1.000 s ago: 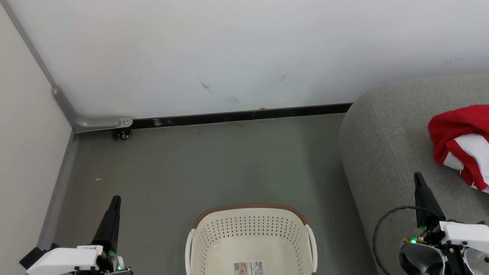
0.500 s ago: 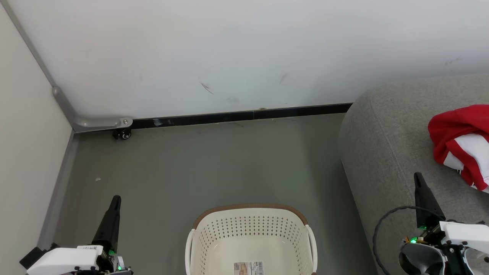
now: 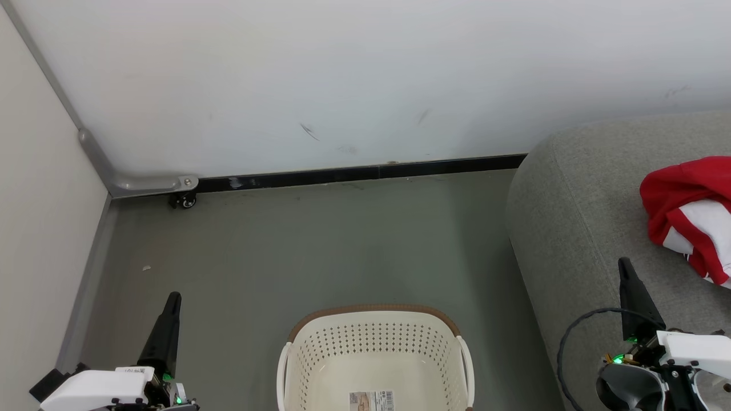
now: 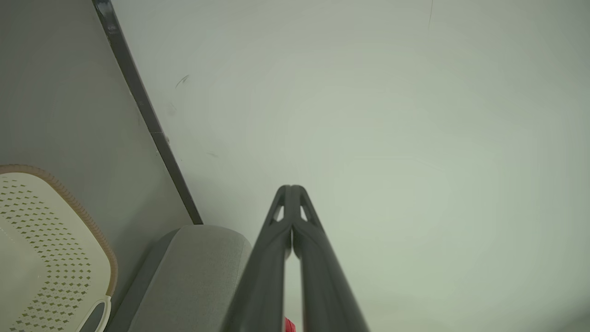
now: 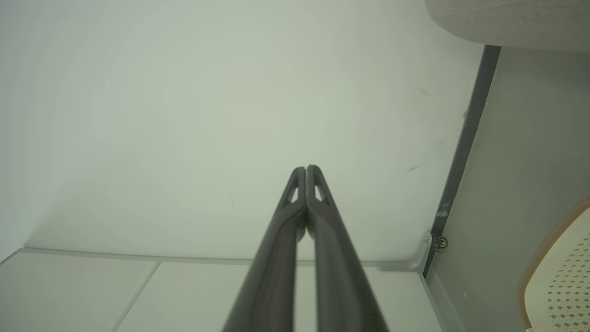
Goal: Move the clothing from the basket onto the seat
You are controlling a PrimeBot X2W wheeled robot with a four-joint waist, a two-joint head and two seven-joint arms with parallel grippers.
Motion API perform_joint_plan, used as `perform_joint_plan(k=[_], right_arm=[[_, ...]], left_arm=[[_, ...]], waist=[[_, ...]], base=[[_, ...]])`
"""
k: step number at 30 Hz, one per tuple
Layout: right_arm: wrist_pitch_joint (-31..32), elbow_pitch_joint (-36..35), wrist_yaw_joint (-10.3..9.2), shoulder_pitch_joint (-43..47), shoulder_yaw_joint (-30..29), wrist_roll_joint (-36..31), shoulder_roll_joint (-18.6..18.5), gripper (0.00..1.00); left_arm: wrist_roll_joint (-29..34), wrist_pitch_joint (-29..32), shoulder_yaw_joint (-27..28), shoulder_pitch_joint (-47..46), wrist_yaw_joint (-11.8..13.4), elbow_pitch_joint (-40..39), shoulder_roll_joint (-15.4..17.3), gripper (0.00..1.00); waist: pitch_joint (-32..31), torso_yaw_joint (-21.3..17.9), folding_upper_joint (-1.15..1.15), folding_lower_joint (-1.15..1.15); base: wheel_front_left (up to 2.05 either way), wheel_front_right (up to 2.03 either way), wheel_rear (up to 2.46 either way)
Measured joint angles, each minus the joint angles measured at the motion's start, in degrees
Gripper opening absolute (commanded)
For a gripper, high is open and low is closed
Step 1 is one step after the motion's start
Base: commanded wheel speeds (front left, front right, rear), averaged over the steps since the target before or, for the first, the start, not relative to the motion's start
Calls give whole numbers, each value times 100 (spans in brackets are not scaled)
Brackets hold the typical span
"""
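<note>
Facing a pale wall (image 3: 365, 74) and a grey floor (image 3: 314, 245). Off to the right, the big light-grey seat (image 3: 571, 228). Down centre on the floor, the cream basket (image 3: 374, 309), seen part of its bottom bare save a label (image 3: 372, 399), near end cut off by the frame. Up on the seat cushion at the right edge, well apart from the basket, the red-and-white clothing (image 3: 685, 211) in a heap. Left tool (image 3: 173, 299) low left, right tool (image 3: 626, 265) low right against the seat, both clenched tip to tip, grasping nothing. Judged: carrying step finished or nearly. Next: check the basket's hidden near end; on finding more cloth, unclench one tool, reach inside, pinch, lift clear of the rim, carry across.
</note>
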Motion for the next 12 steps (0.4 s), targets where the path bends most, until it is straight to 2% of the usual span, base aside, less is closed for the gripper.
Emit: perform_joint_plan(k=[12], right_arm=[[13,1,0,0,-5,0,3,0]], left_arm=[[1,-1,-1,0,0,0,0,0]], waist=[[0,0,0,0]], base=[[0,0,0]])
